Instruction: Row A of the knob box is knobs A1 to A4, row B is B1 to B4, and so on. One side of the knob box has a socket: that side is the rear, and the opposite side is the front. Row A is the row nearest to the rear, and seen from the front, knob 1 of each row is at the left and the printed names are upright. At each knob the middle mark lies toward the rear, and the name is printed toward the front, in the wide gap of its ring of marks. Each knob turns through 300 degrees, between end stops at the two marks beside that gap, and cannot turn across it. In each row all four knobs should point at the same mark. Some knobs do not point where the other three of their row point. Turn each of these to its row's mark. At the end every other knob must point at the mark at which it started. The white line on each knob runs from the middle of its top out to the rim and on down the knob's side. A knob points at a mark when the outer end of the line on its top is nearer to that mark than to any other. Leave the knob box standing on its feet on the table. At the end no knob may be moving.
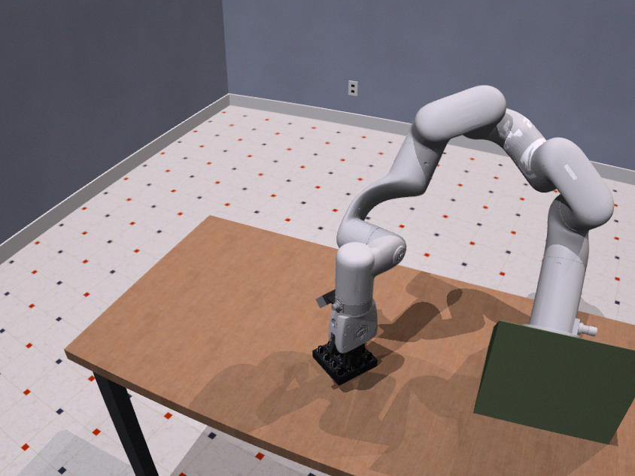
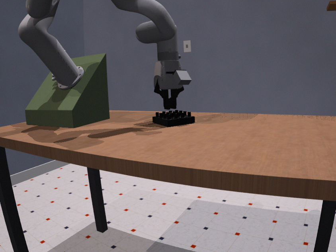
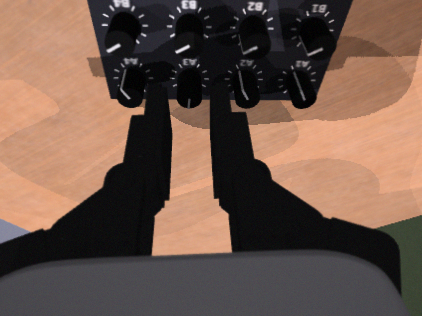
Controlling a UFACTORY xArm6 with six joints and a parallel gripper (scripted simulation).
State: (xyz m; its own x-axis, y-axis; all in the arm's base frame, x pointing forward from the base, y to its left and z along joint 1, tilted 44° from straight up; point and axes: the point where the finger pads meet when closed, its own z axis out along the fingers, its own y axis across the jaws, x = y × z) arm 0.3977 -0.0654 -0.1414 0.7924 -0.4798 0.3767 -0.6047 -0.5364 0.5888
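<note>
Gripper [image 3: 189,95] hanging over the rear row of the knob box [image 2: 173,119], its fingers straddling knob A3 [image 3: 189,85]

The two black fingers are standing partly open with a narrow gap and gripping nothing; in the wrist view their tips are lining up on either side of knob A3, and in the side view they are hovering just above the knob tops, not touching them. The knob box is sitting on its feet on the brown table [image 1: 211,295], toward the middle of the tabletop and nearer the edge where the green wedge-shaped base [image 1: 551,380] is standing than the far corner. Knob A4 [image 3: 131,84], knob A2 [image 3: 246,85] and knob A1 [image 3: 301,85] are flanking the fingers.
</note>
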